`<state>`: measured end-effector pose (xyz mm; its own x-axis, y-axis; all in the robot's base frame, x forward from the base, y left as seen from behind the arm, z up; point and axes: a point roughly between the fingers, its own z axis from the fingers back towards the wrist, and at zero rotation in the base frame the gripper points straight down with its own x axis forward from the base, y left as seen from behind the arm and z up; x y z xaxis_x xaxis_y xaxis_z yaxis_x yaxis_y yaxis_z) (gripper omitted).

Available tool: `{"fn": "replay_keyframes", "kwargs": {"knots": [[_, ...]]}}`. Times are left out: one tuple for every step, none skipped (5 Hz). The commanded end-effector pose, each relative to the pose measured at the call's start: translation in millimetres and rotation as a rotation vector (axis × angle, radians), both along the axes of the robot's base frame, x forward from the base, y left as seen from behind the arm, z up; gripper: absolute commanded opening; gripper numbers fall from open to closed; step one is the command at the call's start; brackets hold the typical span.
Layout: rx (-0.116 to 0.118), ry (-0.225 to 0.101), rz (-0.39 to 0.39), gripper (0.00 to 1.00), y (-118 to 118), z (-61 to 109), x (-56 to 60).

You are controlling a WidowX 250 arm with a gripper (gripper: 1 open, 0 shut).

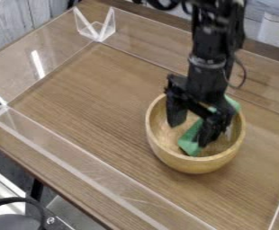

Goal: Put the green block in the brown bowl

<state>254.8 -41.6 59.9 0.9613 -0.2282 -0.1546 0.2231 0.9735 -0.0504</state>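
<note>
Inside the brown bowl (166, 154), we see the green block (192, 145) leaning against the far right rim, so we call this the release step, placement looks done. Jaws (188, 128) spread open, nothing gripped; block sits between and just below them, partly hidden, so we can't tell if they touch. Next move: lift straight up, keep fingers off the bowl's rim, then back away.

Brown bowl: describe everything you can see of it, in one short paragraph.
The brown bowl is round, light brown and apparently wooden, with a thick rim and a paler inside. It sits upright on the wooden table, intact as far as it shows. The green block lies inside, and the black gripper reaches in with jaws spread, hiding part of the bowl's far side.
</note>
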Motion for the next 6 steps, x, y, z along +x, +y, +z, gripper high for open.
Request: {"fn": "replay_keyframes", "kwargs": {"knots": [[-0.01,-0.144,0.026,1.0,8,51.8,12.7],[-0.009,-0.211,0.057,1.0,20,84.2,18.3],[0.0,-0.251,0.088,1.0,36,109.0,22.1],[-0.004,-0.255,0.095,1.0,45,106.1,26.8],[-0.014,-0.239,0.089,1.0,47,97.6,25.1],[-0.027,-0.222,0.079,1.0,44,89.2,22.4]]}}
